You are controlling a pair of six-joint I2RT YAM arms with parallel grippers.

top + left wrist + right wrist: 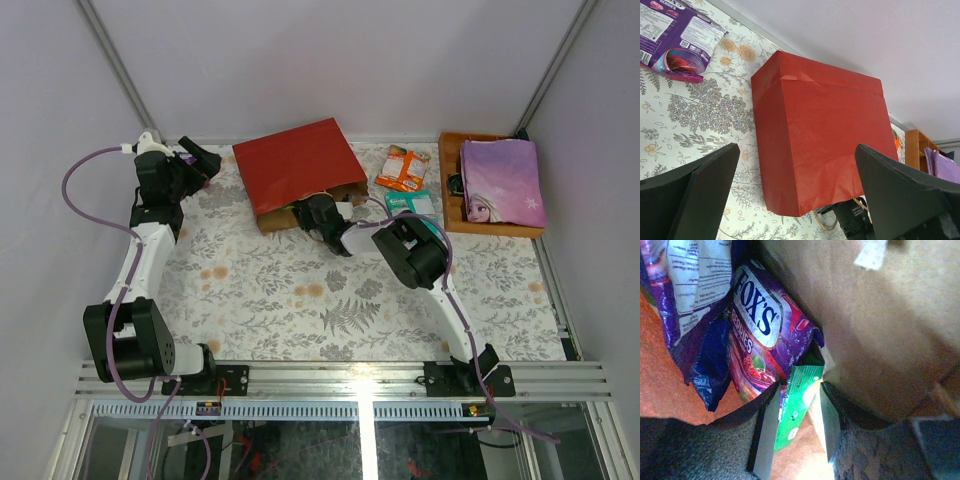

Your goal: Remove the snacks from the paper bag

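Note:
The red paper bag (298, 168) lies on its side, mouth toward the arms; it also fills the left wrist view (825, 145). My right gripper (318, 214) is inside the bag's mouth. In the right wrist view its jaws (797, 432) stand a little apart astride the edge of a green packet (801, 397), against the left finger and with a gap at the right finger. A purple Fox's packet (765, 332) and the blue bag (695, 310) lie deeper in. My left gripper (197, 160) is open and empty, left of the bag. Another purple packet (675, 37) lies on the table.
An orange packet (402, 167) and a teal packet (413, 203) lie on the flowered cloth right of the bag. The orange wooden tray (452, 190) at the far right holds the flat purple princess item (502, 180). Grey walls stand close behind.

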